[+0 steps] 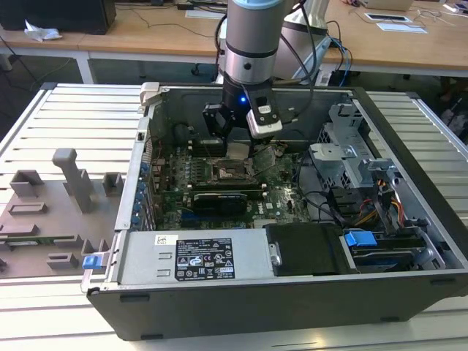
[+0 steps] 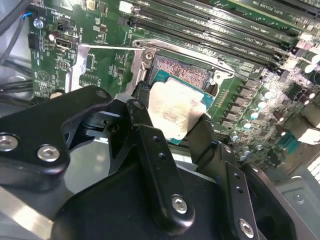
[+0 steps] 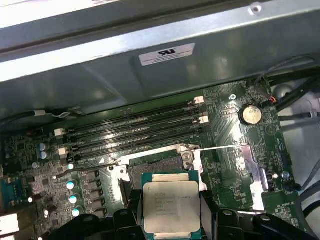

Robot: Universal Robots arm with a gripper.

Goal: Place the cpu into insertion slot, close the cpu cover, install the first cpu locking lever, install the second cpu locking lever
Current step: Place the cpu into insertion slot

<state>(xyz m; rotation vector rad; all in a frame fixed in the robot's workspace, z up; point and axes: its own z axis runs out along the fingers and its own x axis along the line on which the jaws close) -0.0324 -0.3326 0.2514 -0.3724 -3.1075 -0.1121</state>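
Note:
My gripper (image 1: 238, 148) hangs inside the open computer case, shut on the cpu (image 3: 171, 205), a flat square chip with a pale metal top. Black fingers (image 3: 134, 212) press on two opposite edges of it. The cpu (image 2: 172, 111) hovers just above and slightly off the insertion slot (image 2: 182, 74), a dark square socket with a metal rim on the green board. The slot (image 3: 152, 169) lies open and is partly hidden behind the chip. The cpu cover (image 2: 80, 65), a thin silver frame, is swung open beside the socket. A thin locking lever (image 3: 220, 148) sticks out over it.
Long black memory slots (image 3: 135, 125) run beside the socket. The case wall (image 3: 150, 75) rises close behind them. A black card (image 1: 219, 199) sits on the board. Cables and a drive cage (image 1: 351, 157) fill the exterior view's right. A grey fixture tray (image 1: 51, 212) lies outside the case.

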